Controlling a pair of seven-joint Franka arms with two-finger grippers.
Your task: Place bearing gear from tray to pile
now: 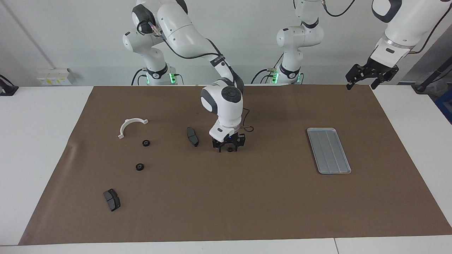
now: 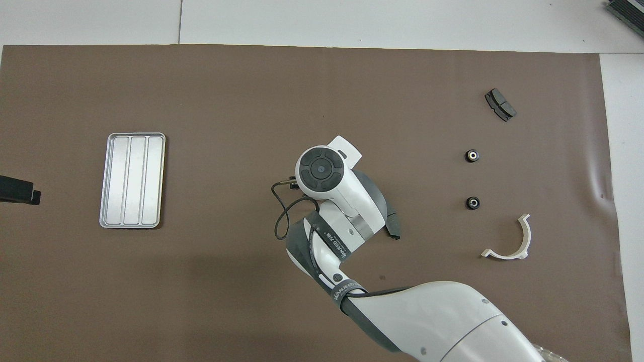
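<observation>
In the facing view the right pincer [image 1: 229, 147] is down at the brown mat [image 1: 247, 197] in the middle of the table [image 1: 39, 141], its fingers either side of a small black gear [image 1: 230, 149] that sits on the mat between them. Whether the fingers already press on the gear cannot be told. The overhead view hides all of this: there the right arm's white wrist covers both pincer and gear, and only a cable loop and part of a dark brake pad show beside it.

The left pincer [image 1: 367, 76] hangs high in the air over the edge of the mat at the left arm's end, fingers spread and nothing in them; the overhead view catches only a dark tip of it [image 2: 19, 189] at the frame's edge.

The tray [image 1: 329, 150] lies flat on the mat between the two pincers, well apart from the right one, with nothing on it, which the overhead view shows plainly.

Toward the right arm's end from the right pincer lie a dark brake pad [image 1: 192, 136] just beside it, then two more black gears [image 1: 146, 143] [image 1: 140, 167], a white half-ring [image 1: 130, 126] and a second brake pad [image 1: 112, 199].
</observation>
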